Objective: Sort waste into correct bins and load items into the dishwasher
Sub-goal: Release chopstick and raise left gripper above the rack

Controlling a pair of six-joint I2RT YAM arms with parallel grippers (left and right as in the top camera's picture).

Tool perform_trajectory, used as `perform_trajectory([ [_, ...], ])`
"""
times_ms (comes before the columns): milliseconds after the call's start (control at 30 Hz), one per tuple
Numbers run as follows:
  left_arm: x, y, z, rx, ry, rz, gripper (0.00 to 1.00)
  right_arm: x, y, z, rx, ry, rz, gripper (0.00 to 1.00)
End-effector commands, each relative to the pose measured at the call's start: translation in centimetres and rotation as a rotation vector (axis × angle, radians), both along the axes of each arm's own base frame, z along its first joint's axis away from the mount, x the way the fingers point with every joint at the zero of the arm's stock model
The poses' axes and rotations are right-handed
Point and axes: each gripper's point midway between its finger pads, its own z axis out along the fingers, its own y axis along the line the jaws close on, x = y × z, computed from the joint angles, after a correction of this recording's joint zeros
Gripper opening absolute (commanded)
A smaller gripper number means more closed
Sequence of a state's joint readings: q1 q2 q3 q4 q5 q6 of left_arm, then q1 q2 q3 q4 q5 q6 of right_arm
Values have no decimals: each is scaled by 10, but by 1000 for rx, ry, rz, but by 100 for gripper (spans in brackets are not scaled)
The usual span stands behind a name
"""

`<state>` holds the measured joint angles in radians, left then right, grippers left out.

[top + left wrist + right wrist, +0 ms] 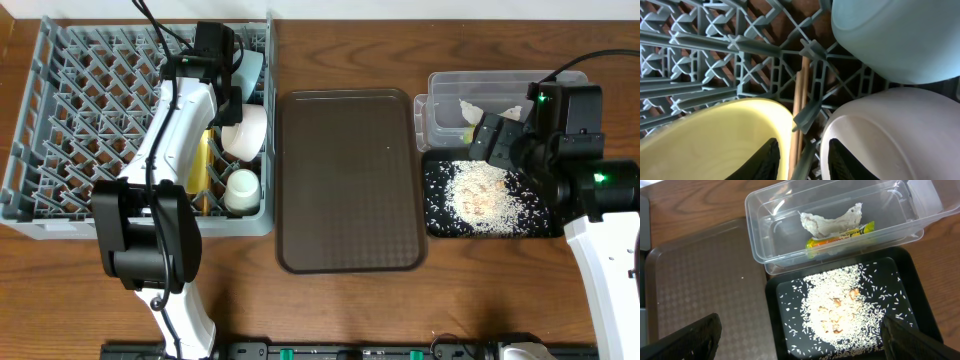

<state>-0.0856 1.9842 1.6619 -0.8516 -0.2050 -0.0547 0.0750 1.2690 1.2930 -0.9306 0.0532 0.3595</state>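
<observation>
Dish rack (60, 100), far left: the yellow-green plate (725, 135) stands on edge between pegs, with the light blue bowl (900, 35), white bowl (890, 130) and small cup (242, 190) tipped along the right wall, apparently to drain. The left gripper (804, 157) hovers there, jaws moderately apart and empty. The brown serving tray (350, 180) is bare. In the clear tub (790, 210) lie the tissue (827, 222) and snack wrapper (840, 236); rice (840, 305) covers the black tray (910, 295), food apart from dry rubbish. The right gripper (800, 335) hangs wide open above.
</observation>
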Motion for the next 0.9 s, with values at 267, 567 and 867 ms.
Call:
perform_trajectory([
  [267,-9,-34,91,-62,-177,-77,35,1,-5,1,-2,-3,-24,99],
  [567,-82,-41,190,-87,-326,-127,82,1,-5,1,-2,-3,-24,99],
  [867,-98,-38,212,-94,-382,-128,87,1,-5,1,-2,-3,-24,99],
])
